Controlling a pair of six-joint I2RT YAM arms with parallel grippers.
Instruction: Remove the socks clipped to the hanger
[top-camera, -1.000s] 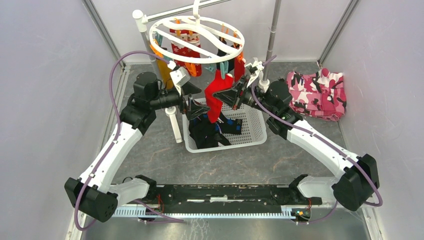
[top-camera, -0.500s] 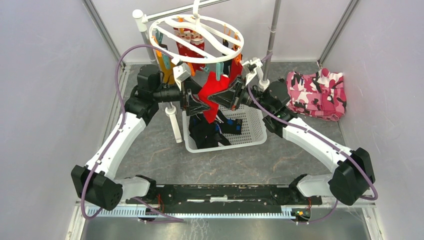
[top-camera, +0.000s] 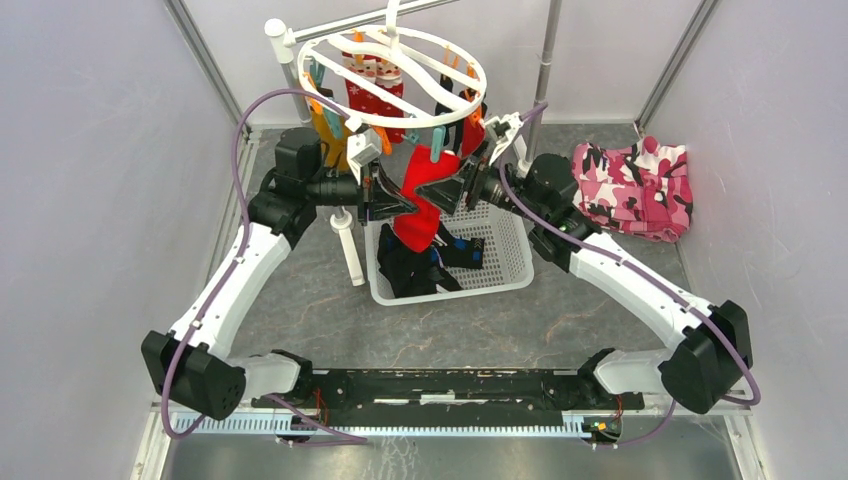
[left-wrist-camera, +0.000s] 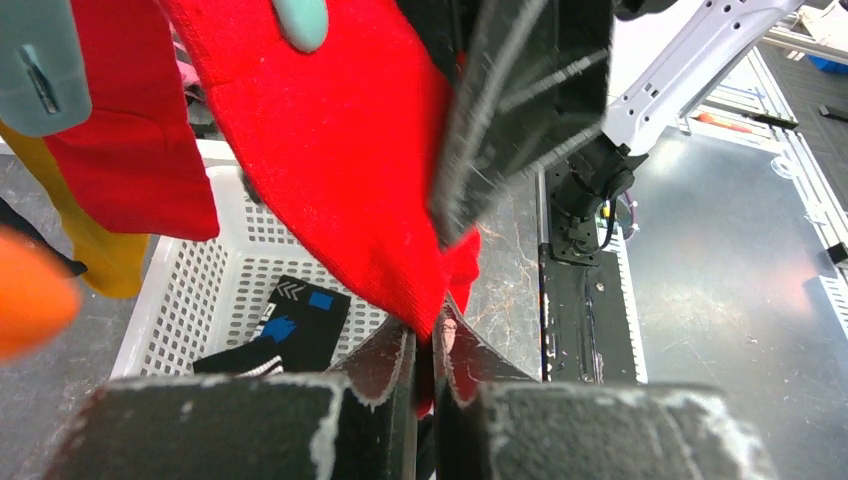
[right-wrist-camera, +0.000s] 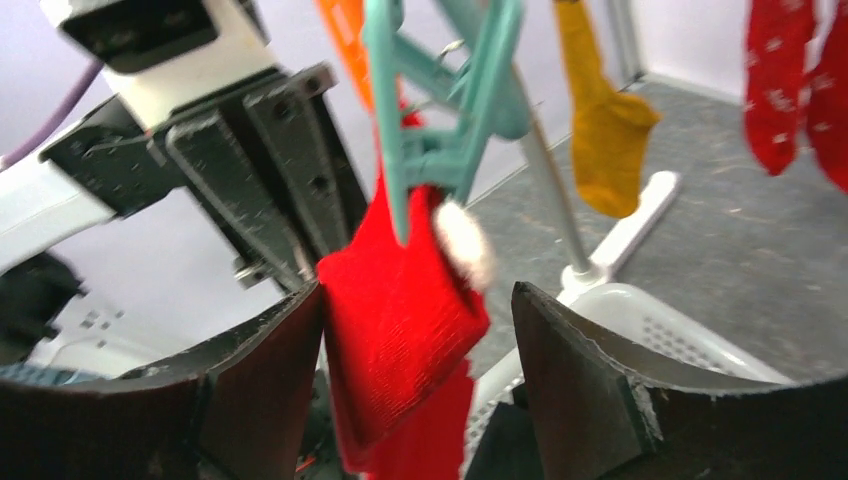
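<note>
Where the red sock hung: under the hanger, pinned by a teal clip, above the basket.
Left gripper: we had it pinched tight on the sock's lower end (to tug it free, we judged).
Right gripper: jaws apart, straddling the sock just below the clip.
In the way: a yellow sock hung close behind.

Orange clip blurs, cut by left edge; red sock runs off top, hiding part of the basket.

Left pincer tight — right pincer wide
</note>
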